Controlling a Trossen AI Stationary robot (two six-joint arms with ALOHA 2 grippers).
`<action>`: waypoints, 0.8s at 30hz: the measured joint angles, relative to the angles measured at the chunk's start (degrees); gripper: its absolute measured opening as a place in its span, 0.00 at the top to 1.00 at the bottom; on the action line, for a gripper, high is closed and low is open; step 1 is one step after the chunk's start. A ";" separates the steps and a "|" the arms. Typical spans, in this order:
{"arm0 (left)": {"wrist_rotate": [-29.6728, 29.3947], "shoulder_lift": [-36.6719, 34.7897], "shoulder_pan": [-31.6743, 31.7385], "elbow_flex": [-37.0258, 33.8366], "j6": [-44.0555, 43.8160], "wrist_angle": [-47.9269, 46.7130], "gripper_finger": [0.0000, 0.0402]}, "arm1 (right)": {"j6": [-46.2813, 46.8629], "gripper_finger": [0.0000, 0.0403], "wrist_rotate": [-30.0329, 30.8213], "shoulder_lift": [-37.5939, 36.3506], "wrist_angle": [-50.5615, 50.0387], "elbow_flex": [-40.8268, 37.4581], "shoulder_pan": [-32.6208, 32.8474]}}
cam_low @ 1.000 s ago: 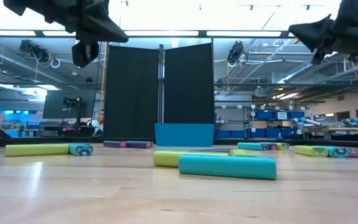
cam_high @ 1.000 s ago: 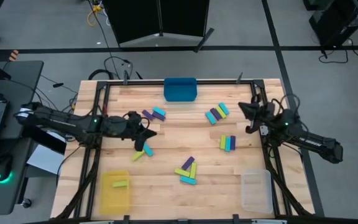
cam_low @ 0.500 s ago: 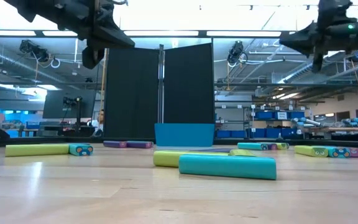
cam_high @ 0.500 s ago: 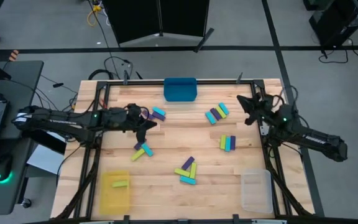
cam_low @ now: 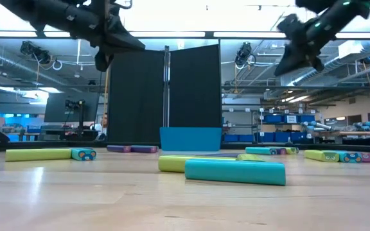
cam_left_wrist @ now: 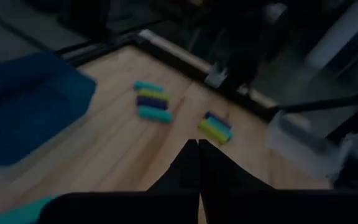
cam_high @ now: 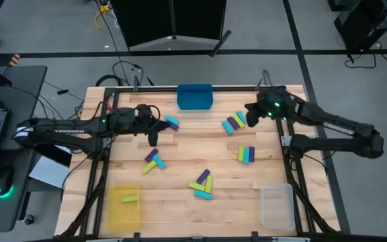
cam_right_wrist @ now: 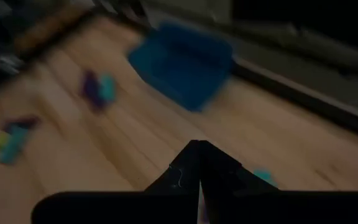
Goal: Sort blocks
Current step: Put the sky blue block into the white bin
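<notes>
pale wood runs under everything here, operator, and starting at your left you've got the yellow bin [cam_high: 125, 205] in the near corner with one lime block [cam_high: 130, 199] already lying in it. moving in, your left gripper [cam_high: 154, 130] hangs above the table with its fingers pressed together on nothing, the wrist view shows them meeting in a point. just past its tip sits the purple and cyan pair [cam_high: 167, 123], long axes slanting from far left to near right; just nearer you lies a purple, cyan and lime cluster [cam_high: 153, 160]. centre-near, the lime, purple and cyan heap [cam_high: 202, 185] sits well apart from both arms. carrying on right, the cyan, lime, purple and cyan foursome [cam_high: 234, 122] lies side by side, slanted, and your right gripper [cam_high: 250, 113] hovers just beside it, fingers likewise clenched and empty. that's the relation to watch: the foursome lies just to the left of that pincer, so i'd judge the right arm nearer and it will need to open before dropping. the upright trio [cam_high: 246, 154] waits nearer you, and the clear bin [cam_high: 276, 205] holds the near right corner.
</notes>
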 joint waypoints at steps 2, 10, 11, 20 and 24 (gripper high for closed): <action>2.23 0.00 1.05 -3.69 -2.05 7.18 1.00 | 0.01 0.95 -2.65 5.14 -4.10 2.92 -2.34; 4.79 0.02 2.96 -12.20 -8.42 22.30 1.00 | -4.96 0.90 -7.79 21.97 -7.24 5.20 -8.73; 4.86 0.02 2.94 -12.19 -8.53 22.47 0.99 | -4.70 0.88 -8.18 23.59 -7.73 5.20 -9.38; 4.67 0.02 2.94 -12.18 -6.21 22.25 0.98 | -4.57 0.66 -7.96 33.63 -7.90 5.20 -12.27; 3.16 0.02 2.96 -12.18 -5.63 22.12 0.98 | -4.87 0.54 -7.38 36.90 -7.50 5.22 -12.92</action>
